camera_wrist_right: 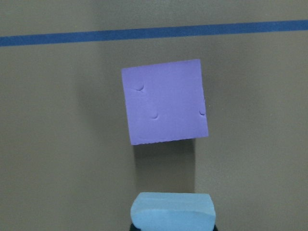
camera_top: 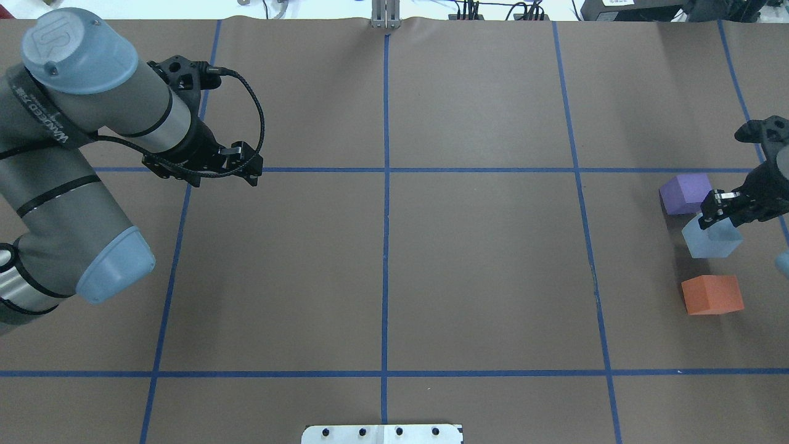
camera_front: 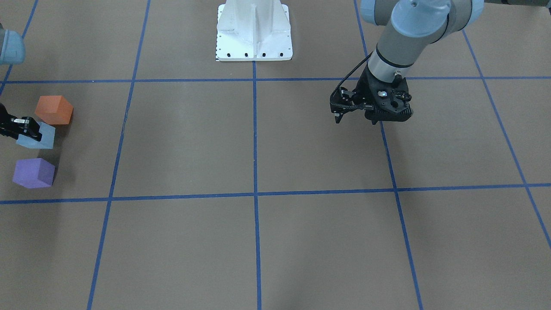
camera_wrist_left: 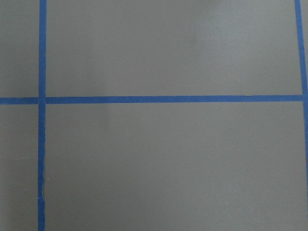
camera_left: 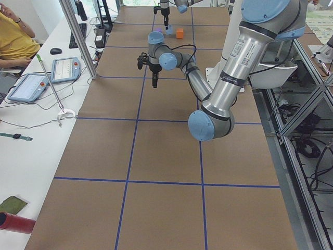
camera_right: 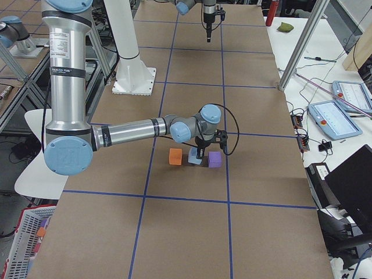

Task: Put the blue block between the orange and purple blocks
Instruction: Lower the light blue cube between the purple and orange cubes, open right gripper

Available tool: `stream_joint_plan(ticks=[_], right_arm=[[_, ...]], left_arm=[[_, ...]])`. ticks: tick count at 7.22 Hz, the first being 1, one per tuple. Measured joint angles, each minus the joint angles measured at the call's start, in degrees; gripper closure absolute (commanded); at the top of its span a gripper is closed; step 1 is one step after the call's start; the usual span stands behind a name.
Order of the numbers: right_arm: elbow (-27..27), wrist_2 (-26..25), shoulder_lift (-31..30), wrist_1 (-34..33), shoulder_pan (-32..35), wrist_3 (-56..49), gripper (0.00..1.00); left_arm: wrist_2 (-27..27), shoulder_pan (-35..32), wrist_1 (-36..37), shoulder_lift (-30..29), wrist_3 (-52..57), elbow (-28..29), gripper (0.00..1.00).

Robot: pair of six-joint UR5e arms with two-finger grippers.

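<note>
The light blue block (camera_front: 41,138) sits between the orange block (camera_front: 54,110) and the purple block (camera_front: 33,173) at the table's right end. My right gripper (camera_front: 26,128) is shut on the blue block (camera_top: 710,239) from above, low over the table. In the right wrist view the blue block (camera_wrist_right: 172,211) shows at the bottom edge, with the purple block (camera_wrist_right: 164,102) just beyond it. The orange block (camera_top: 712,294) lies on the blue block's near side. My left gripper (camera_top: 251,175) hangs open and empty over bare table far to the left.
The white robot base (camera_front: 254,32) stands at the table's middle on the robot's side. Blue tape lines (camera_wrist_left: 154,99) grid the brown table. An operator and tablets (camera_left: 65,69) are at a side desk beyond the table's far edge.
</note>
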Motion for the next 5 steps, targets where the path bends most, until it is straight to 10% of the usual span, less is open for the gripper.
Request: stream_joint_plan(ticks=[5], right_arm=[[-1.51, -1.07, 0.55, -0.02, -1.74, 0.07, 0.31]], left_arm=[[-0.11, -0.07, 0.26, -0.09, -0.15, -1.11, 0.00]])
